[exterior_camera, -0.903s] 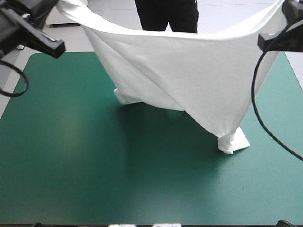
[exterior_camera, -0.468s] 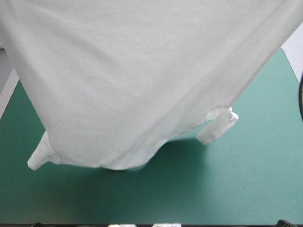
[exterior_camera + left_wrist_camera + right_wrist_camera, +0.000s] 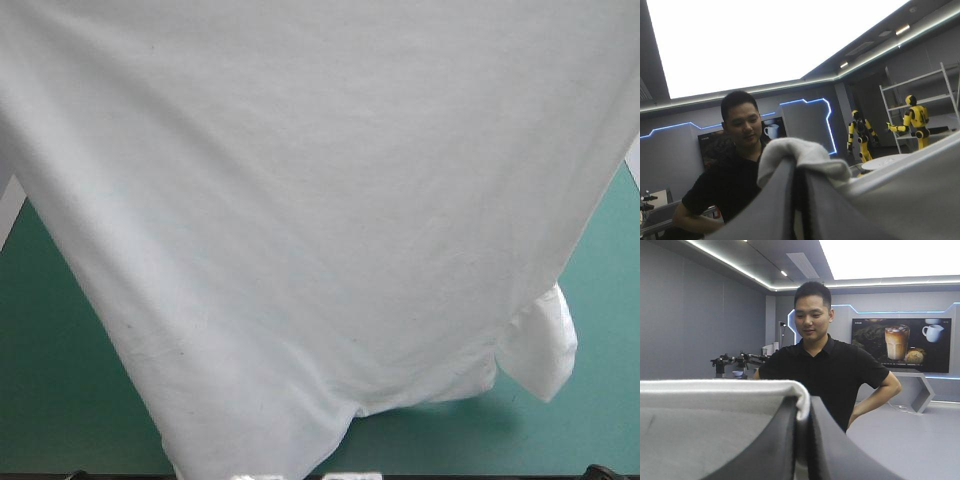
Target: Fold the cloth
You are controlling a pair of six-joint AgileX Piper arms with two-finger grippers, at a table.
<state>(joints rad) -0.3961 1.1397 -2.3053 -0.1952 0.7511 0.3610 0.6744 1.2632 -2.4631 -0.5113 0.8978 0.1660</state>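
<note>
We hold the white short-sleeved cloth T-shirt high over the teal-green table cover. Our left gripper and right gripper each pinch its edge tight. If one pinch slips, it may drop in a heap. Only the wrist views show the pinches; the high view shows hanging cloth.

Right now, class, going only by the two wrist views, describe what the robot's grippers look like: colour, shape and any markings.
The left gripper and the right gripper look alike. Each has two broad black fingers shaped like curved fins, wide at the base and narrowing towards the tip, with plain surfaces and no markings visible.
</note>
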